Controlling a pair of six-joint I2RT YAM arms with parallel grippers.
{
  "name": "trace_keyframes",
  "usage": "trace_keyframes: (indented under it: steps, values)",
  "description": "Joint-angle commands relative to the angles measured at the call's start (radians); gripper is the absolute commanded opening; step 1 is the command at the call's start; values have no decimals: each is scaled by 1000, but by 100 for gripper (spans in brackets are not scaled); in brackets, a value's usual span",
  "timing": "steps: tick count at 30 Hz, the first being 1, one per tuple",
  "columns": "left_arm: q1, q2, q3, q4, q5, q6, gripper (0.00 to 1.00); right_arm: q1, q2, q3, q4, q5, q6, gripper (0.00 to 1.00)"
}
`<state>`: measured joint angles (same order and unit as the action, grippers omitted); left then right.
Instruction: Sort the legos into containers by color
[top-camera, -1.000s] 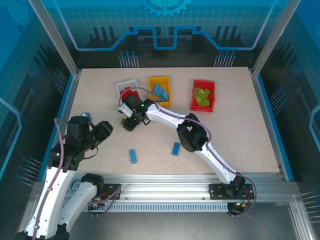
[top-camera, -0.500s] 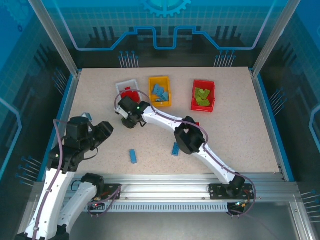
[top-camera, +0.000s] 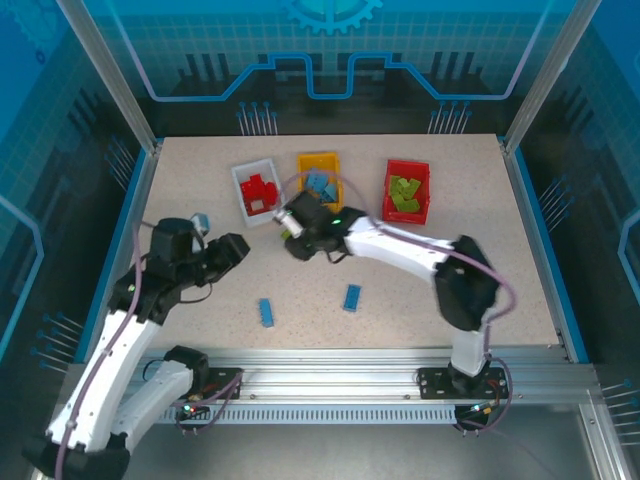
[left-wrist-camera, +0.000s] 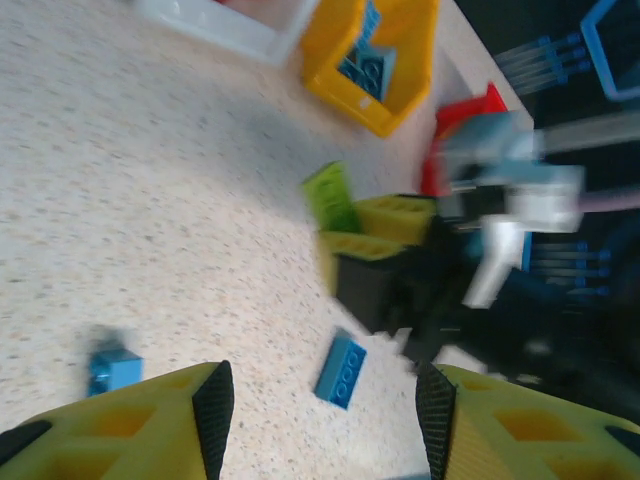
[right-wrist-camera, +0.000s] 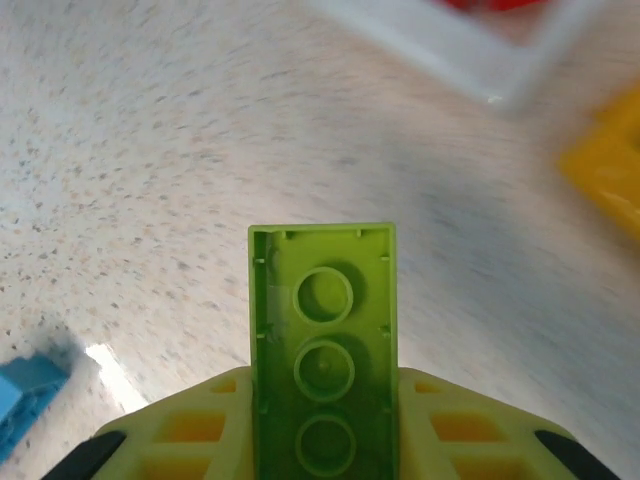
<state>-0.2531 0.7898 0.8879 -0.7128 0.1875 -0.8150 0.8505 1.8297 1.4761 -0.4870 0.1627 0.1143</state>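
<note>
green brick (right-wrist-camera: 322, 350) is clamped lengthwise in right pincer (right-wrist-camera: 322, 445); red bin (top-camera: 406, 218) w/ greens (top-camera: 405, 193) is found off to its right. left pincer (left-wrist-camera: 325, 420) half-open, empty.

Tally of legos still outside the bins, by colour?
Blue: 2, left blue lego and right blue lego, loose on the table
Lime green: 1, green lego, held in the right gripper
Red: 1, red lego, on the table under the right arm
Total: 4
</note>
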Motion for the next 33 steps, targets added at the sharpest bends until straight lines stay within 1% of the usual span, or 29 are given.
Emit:
trace_keyframes:
  steps: [1,4,6,8,10,12,17,23,26,29,33]
  values:
    - [-146,102,79,140,-5,-4,55,-141,-171,-135,25,35,113,27]
    - [-308,257,153,213,-88,12,55,-309,-264,-216,1,22,182,28]
    - [-396,362,207,250,-138,27,55,-408,-274,-217,-34,22,217,28]
    - [-474,467,280,278,-178,49,55,-493,-246,-186,-73,29,244,28]
    - [-531,555,346,293,-208,72,55,-560,-185,-128,-118,33,271,28]
    - [-575,630,401,307,-227,91,55,-602,-107,-55,-163,44,288,28]
    - [-637,755,487,313,-250,117,55,-650,94,138,-275,89,330,28]
    - [-669,830,513,310,-257,132,56,-662,237,263,-314,67,340,30]
    - [-676,864,519,306,-261,137,58,-662,262,279,-322,71,349,32]
    - [-679,910,539,299,-258,146,59,-661,263,276,-317,66,355,41]
    - [-680,966,562,303,-253,142,60,-650,227,270,-312,67,352,50]
